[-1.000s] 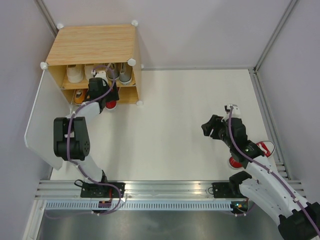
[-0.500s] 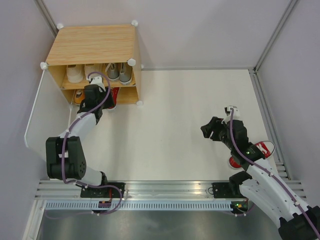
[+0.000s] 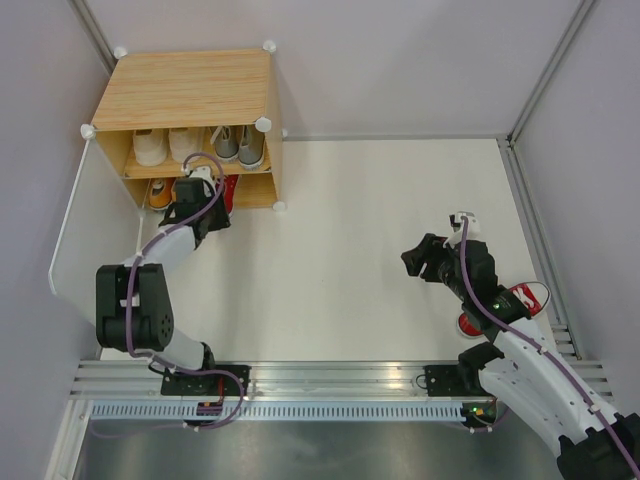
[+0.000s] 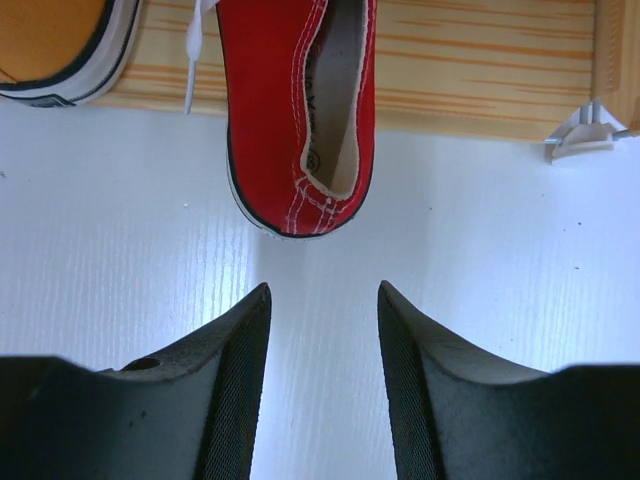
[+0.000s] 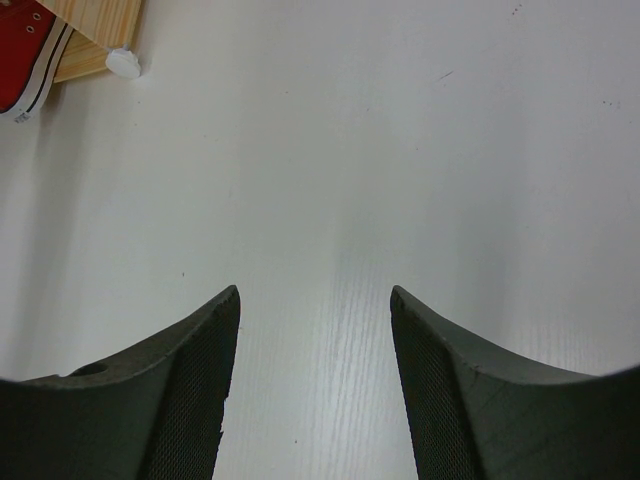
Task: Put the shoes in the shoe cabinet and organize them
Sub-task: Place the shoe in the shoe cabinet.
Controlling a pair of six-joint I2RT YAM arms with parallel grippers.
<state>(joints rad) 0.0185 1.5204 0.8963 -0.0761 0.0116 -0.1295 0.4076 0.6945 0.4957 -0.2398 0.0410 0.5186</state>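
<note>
Left hand (image 4: 323,292), empty and half-open before the light-wood shoe cabinet (image 3: 190,90): I would nudge the protruding red canvas sneaker (image 4: 270,100) squarely inward.

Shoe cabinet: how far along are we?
Done: cream pair and grey pair on the upper shelf, orange sneaker below. In hand: nothing; left claw open behind the red sneaker, heel poking out of the shoe cabinet. Left: second red sneaker by the right arm.

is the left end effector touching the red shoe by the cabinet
Apart. The left wrist view shows bare table between the left end effector and the red shoe.
</note>
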